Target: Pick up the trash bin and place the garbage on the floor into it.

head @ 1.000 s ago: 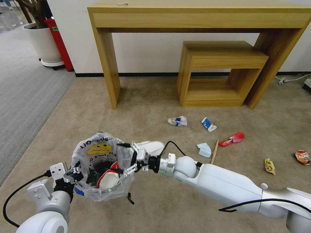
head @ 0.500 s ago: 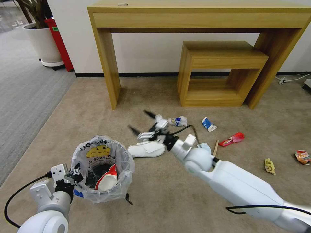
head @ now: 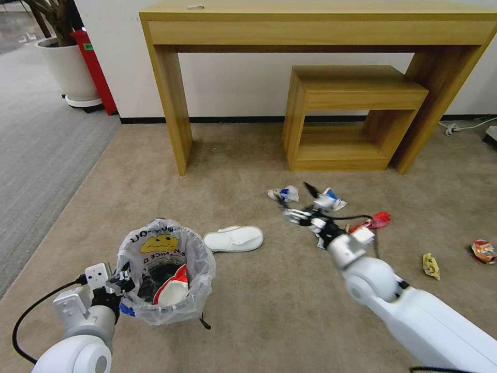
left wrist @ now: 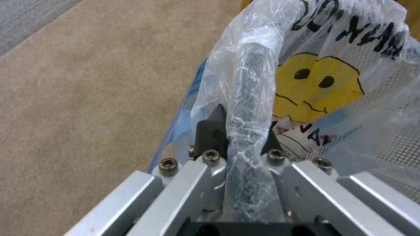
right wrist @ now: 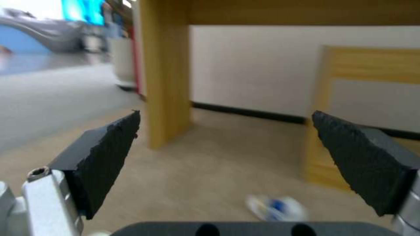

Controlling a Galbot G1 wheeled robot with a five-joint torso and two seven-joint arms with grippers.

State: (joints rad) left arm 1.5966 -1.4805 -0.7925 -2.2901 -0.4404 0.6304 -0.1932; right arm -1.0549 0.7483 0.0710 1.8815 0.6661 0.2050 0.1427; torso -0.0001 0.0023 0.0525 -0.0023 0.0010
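Plainly the risks sit on both arms. The left pincer is clamped on the rim of the bin, pinching metal and crinkly liner together, at about eight o'clock in the head view; since plastic lies between pad and rim, the hold could slide, and a tilt would tip out the red-and-white cup lying inside. The right pincer hangs wide open and empty above the carpet, out at about two o'clock from the bin, with the blue-and-white carton just beyond its tips and a crumpled white-and-blue scrap near it at ten o'clock. The litter here is crowded (the red wrapper lies close by), so a descent slightly off could nudge one piece away or catch two at once. The white slipper lies flat just beside the bin at two o'clock, and may fold or snag on the liner. The yellow wrapper and a crushed packet lie well apart at three o'clock, a long reach.
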